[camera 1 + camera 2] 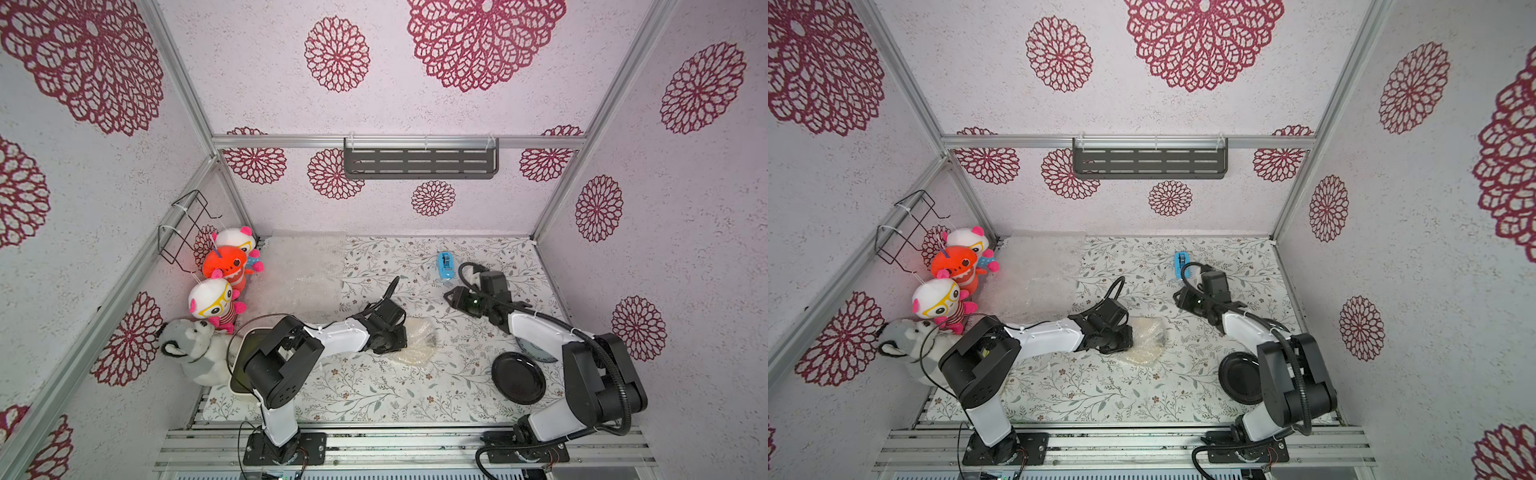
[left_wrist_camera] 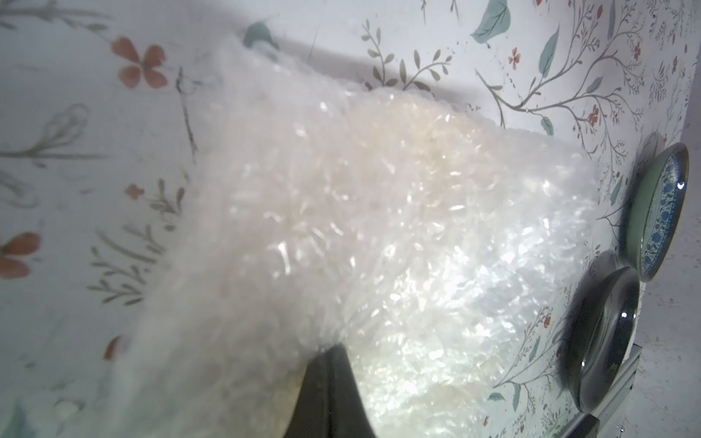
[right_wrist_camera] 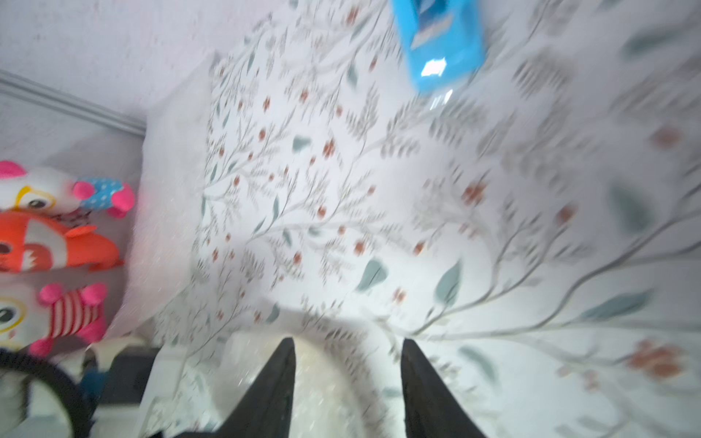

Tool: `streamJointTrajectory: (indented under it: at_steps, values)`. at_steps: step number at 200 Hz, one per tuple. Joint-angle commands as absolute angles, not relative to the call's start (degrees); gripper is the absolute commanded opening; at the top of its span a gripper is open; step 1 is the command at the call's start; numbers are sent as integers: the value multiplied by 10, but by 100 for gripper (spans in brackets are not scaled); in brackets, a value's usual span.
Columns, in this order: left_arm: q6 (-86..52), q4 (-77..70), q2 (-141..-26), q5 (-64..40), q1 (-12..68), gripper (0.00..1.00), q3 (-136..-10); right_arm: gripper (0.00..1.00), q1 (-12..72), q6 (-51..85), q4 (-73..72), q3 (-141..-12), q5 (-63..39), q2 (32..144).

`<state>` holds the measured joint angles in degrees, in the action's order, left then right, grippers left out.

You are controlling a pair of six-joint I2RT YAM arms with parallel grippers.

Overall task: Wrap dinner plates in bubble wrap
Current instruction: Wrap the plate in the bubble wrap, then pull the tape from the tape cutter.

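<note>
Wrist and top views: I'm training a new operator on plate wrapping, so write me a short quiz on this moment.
1. True or false: the right gripper holds the black plate.
2. The left gripper has its jaws shut on: A) the bubble wrap, B) a spoon, C) a cup.
3. How many plates lie with no wrap on them, and which are they?

Key
1. False: its jaws stand open and empty, and the black plate lies on the table.
2. A.
3. Two: the black plate and the blue-patterned plate.
</note>
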<state>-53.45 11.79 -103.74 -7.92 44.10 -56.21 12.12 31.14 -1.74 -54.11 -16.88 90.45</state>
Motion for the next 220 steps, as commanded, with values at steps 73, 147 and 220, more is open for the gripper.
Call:
streamJointTrajectory:
  at_steps: [73,147,220]
  values:
    - [-525,167,-1055,-84,439,0,-580,61,46,164,62,-785,-380,1177]
    - [-521,177,-1061,-82,438,0,-589,63,42,182,-62,-810,-379,1248]
    - [-520,180,-1059,-75,436,0,-588,60,41,216,-122,-826,-447,1294]
